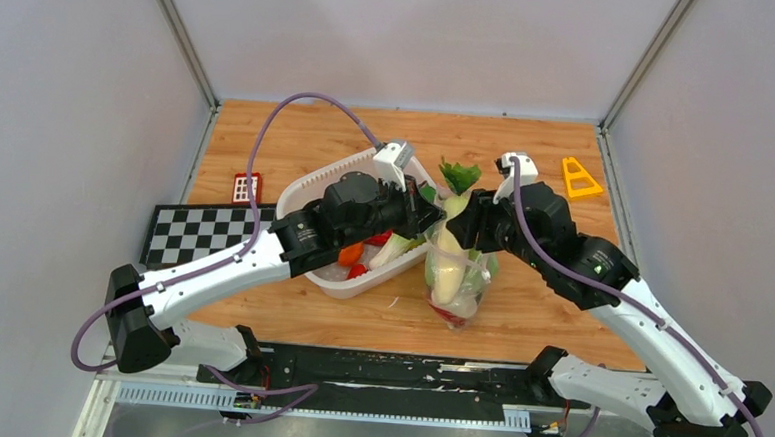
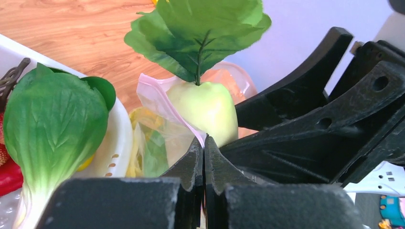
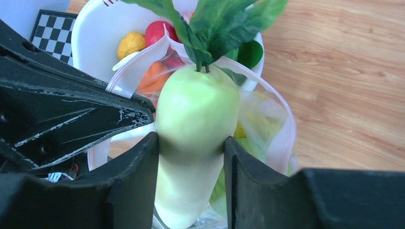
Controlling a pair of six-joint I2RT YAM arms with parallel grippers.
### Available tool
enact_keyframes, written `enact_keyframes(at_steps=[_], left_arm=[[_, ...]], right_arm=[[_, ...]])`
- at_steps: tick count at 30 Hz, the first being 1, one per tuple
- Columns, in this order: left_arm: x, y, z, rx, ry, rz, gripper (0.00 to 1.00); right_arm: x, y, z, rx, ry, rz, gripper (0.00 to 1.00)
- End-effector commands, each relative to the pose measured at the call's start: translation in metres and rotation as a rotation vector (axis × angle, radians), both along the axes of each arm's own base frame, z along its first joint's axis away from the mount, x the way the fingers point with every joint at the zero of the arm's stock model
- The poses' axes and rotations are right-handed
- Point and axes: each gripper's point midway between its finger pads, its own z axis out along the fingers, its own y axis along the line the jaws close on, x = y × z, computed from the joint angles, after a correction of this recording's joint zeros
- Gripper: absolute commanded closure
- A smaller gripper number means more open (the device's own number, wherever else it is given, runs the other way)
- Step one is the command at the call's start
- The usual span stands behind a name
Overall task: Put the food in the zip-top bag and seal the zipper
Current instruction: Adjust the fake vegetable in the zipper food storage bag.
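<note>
White radish (image 3: pixel 196 119) clamped upright in the bag

Clear zip-top bag (image 3: pixel 272 124) stands just beside the white tub (image 3: pixel 93 33), with the white radish upright inside it and its leaves above the rim. The right gripper (image 3: pixel 191 143) squeezes the radish between both fingers. The left gripper (image 2: pixel 204 148), fully closed, pinches the pink zipper (image 2: pixel 162 102) on the tub side.

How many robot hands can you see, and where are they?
2. The left gripper pinches the pink rim of the zip-top bag, beside the white tub. The right gripper squeezes the long white radish standing in that bag. None seem hidden.
</note>
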Motion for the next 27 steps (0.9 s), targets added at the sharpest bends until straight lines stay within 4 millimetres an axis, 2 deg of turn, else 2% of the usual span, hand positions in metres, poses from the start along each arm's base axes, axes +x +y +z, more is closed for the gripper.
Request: enact_keyframes(at_steps=[1, 5, 8, 12, 20, 22, 23, 24, 27], left_arm=[[0.005, 0.002, 0.057, -0.136, -0.096, 0.036, 1.0], [0.008, 0.01, 0.059, -0.12, -0.113, 0.066, 1.0], [0.008, 0.013, 0.063, -0.124, -0.125, 0.072, 1.0], [0.004, 0.012, 0.065, -0.132, -0.129, 0.055, 1.0], [-0.001, 0.01, 0.074, -0.158, -0.152, 0.018, 1.0], [-0.002, 0.009, 0.074, -0.158, -0.155, 0.011, 1.0], [-0.002, 0.008, 0.074, -0.158, -0.156, 0.01, 1.0], [-0.001, 0.009, 0.073, -0.154, -0.157, 0.014, 1.0], [0.003, 0.011, 0.07, -0.139, -0.158, 0.039, 1.0]], right_arm=[[0.001, -0.007, 0.021, 0.004, -0.113, 0.008, 0.72], [-0.012, 0.004, 0.035, 0.038, -0.193, 0.148, 0.79], [-0.014, 0.0, 0.038, 0.017, -0.2, 0.158, 0.78], [-0.006, -0.014, 0.033, -0.027, -0.159, 0.056, 0.45], [0.013, -0.004, 0.01, -0.04, -0.081, -0.032, 0.27], [0.017, -0.001, 0.006, -0.052, -0.075, -0.035, 0.27], [0.018, -0.001, 0.004, -0.062, -0.075, -0.029, 0.31], [0.019, -0.001, 0.005, -0.07, -0.081, -0.025, 0.36], [0.015, 0.002, 0.01, -0.076, -0.126, 0.037, 0.6]])
